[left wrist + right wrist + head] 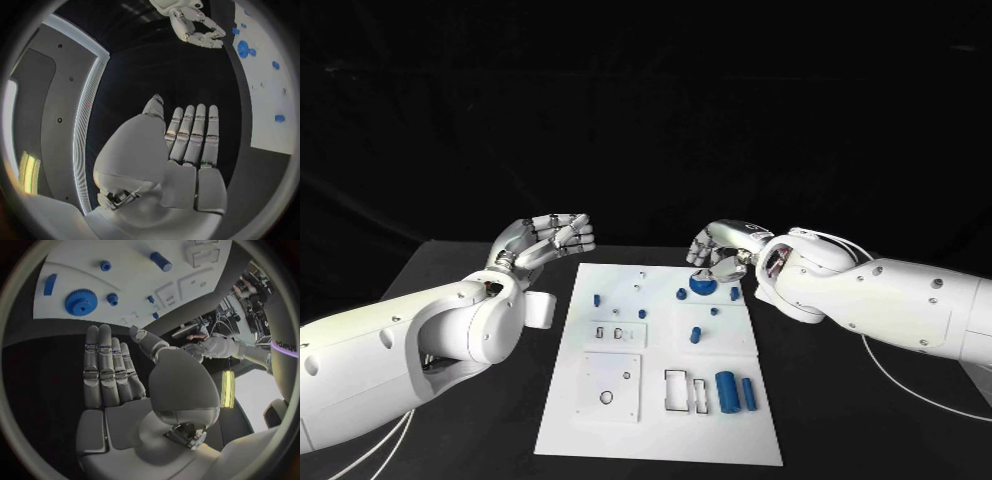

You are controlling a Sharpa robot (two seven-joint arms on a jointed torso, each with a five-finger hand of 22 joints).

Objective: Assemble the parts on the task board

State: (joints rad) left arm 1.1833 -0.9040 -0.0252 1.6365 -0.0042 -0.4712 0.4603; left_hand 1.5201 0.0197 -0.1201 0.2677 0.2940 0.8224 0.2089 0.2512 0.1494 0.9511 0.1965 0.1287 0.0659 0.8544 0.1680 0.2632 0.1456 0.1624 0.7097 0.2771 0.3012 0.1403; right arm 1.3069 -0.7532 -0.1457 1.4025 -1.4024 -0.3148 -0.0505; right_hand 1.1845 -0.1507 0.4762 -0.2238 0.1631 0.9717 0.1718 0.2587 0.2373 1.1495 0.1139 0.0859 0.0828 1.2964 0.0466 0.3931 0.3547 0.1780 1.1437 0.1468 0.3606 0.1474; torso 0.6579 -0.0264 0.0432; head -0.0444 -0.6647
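Head view shows the task board (661,400) lying flat on the black bench (473,270) between both hands, with small blue parts scattered across it. A blue gear (702,286) sits just ahead of the right hand (721,255), whose fingers hover over the board's far edge holding nothing; in the right wrist view they lie straight and side by side, the gear (81,302) beyond their tips. Nearer the robot than that hand lies a blue cylinder (728,390), with a slimmer peg (750,395) just beside it. The left hand (553,238) hangs off the board's far corner, fingers loosely curled and holding nothing; its wrist view shows them extended together. I judge the parts light, stiff plastic, smooth enough to slip, so the gear is best pinched across its toothed rim and the cylinder across its middle.
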